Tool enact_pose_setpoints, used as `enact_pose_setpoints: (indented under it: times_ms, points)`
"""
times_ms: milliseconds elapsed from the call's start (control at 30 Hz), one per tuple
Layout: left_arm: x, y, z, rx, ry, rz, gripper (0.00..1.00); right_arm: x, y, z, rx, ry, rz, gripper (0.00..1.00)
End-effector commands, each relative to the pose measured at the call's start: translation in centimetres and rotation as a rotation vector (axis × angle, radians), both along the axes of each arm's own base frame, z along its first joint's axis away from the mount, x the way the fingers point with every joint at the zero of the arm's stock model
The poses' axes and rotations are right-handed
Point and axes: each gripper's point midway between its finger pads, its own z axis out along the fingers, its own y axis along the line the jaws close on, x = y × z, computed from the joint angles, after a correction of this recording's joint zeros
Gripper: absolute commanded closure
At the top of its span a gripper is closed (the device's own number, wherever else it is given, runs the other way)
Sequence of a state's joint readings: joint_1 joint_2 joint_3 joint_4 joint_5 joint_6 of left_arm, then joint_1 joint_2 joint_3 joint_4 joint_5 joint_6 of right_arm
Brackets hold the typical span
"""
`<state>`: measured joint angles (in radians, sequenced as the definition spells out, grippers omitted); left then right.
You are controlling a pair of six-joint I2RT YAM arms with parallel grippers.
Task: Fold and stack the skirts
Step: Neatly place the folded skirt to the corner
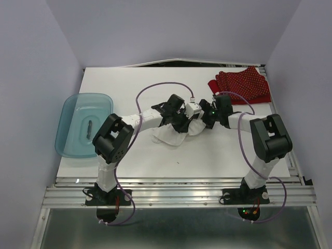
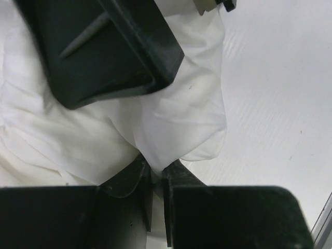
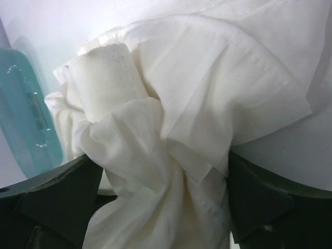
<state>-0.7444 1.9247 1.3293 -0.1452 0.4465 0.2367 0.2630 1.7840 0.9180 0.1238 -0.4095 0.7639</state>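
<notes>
The white skirt (image 1: 174, 135) lies bunched at the middle of the table, and both arms meet over it. My left gripper (image 1: 182, 122) is shut on a fold of the white skirt (image 2: 171, 119), pinching it between nearly closed jaws (image 2: 157, 171). My right gripper (image 1: 204, 118) stands open with its jaws wide apart, and a thick bunch of the white skirt (image 3: 171, 119) fills the gap between them (image 3: 163, 181). The red skirt with white polka dots (image 1: 241, 85) lies at the far right of the table, away from both grippers.
A translucent teal tub (image 1: 83, 124) sits at the table's left edge and also shows in the right wrist view (image 3: 26, 114). The other arm's black body (image 2: 104, 52) hangs close above the cloth in the left wrist view. White walls enclose the table.
</notes>
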Motion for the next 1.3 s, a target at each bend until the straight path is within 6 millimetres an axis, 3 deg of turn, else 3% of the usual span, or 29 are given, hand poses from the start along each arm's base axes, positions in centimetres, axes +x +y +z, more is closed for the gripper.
enact_pose_setpoints:
  times_ms: [0, 167, 233, 333, 367, 467, 600, 633, 667, 767, 833, 967, 1167, 1267]
  points:
    - [1.0, -2.6, 1.7, -0.095, 0.006, 0.004, 1.00, 1.2, 0.2, -0.2, -0.013, -0.007, -0.006, 0.01]
    - [0.8, -2.9, 1.4, -0.104, 0.013, -0.013, 1.00, -0.4, 0.6, 0.1, 0.030, -0.008, 0.029, 0.00]
    - [0.8, -3.1, 1.6, -0.109, 0.004, -0.024, 1.00, -0.7, 0.9, -1.0, 0.043, 0.016, 0.045, 0.01]
    - [0.9, -3.1, 2.0, -0.116, -0.011, -0.037, 1.00, -0.9, 1.2, -2.4, 0.041, 0.042, 0.070, 0.13]
    - [0.9, -3.1, 2.2, -0.118, -0.016, -0.042, 1.00, -0.9, 1.2, -2.6, 0.042, 0.044, 0.080, 0.27]
    - [1.0, -3.0, 3.0, -0.131, -0.044, -0.052, 1.00, -0.3, 1.5, -2.5, 0.036, 0.021, 0.110, 0.52]
    - [0.9, -2.7, 4.0, -0.137, -0.074, -0.060, 0.99, 2.0, 1.7, -0.3, -0.031, -0.110, 0.191, 0.91]
    - [1.0, -2.6, 5.0, -0.144, -0.096, -0.057, 0.96, 2.7, 1.4, 0.3, -0.069, -0.155, 0.211, 0.97]
    - [1.3, -2.3, 5.6, -0.136, -0.123, -0.046, 0.83, 4.3, 0.8, 1.7, -0.101, -0.208, 0.191, 0.99]
    - [1.9, -0.7, 8.9, -0.156, -0.170, -0.010, 0.59, 6.3, -1.3, 4.1, -0.213, -0.313, 0.207, 0.99]
    - [2.8, 1.1, 11.6, -0.195, -0.200, 0.026, 0.52, 7.5, -3.1, 5.1, -0.298, -0.386, 0.221, 0.99]
    - [4.4, 4.9, 14.3, -0.205, -0.221, 0.094, 0.48, 9.0, -5.5, 7.0, -0.441, -0.492, 0.260, 0.99]
    - [5.2, 9.4, 14.0, -0.166, -0.206, 0.170, 0.47, 12.1, -9.1, 10.1, -0.611, -0.648, 0.286, 0.99]
    - [4.5, 10.2, 13.3, -0.171, -0.181, 0.179, 0.47, 14.1, -10.5, 12.3, -0.658, -0.712, 0.274, 0.99]
